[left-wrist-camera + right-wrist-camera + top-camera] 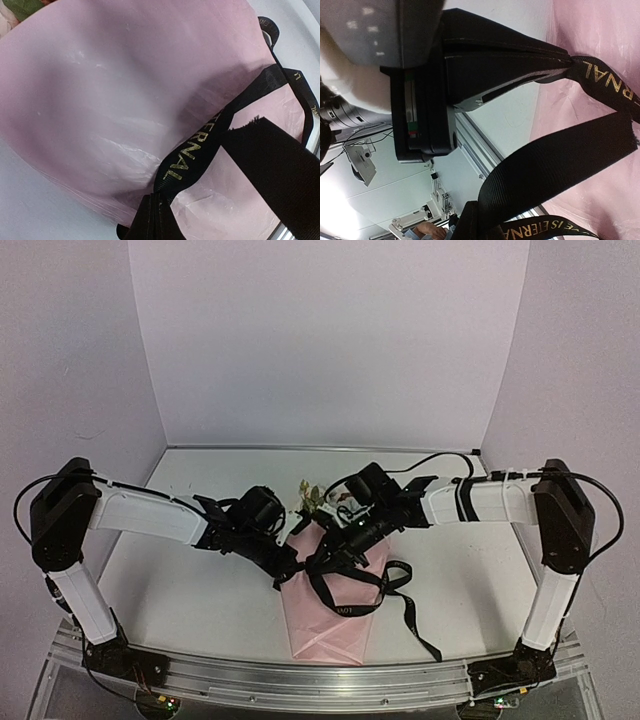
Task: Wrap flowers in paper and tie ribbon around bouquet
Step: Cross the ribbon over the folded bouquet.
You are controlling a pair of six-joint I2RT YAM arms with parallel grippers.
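- The pale pink paper (pixel 330 632) is seen wrapped around the stems and laid on the white table (pixel 470 570), with one end pointed toward the arm bases.
- The flowers (pixel 312 495) are shown at the far end of the paper, where small cream blooms and green leaves are left uncovered.
- The ribbon (pixel 345 608) is looped across the middle of the paper, its gold lettering turned upward. A loose tail is trailed off the paper's right side onto the table.
- The left gripper (pixel 285 575) is placed at the paper's left edge. Its jaws are pressed together on a stretch of the ribbon, and the lettered band is drawn taut from the fingertips across the paper.
- The right gripper (pixel 328 558) is held over the paper, just right of the left gripper. Its jaws are likewise pinched on the ribbon, and a black band is seen rising from them in its wrist view.
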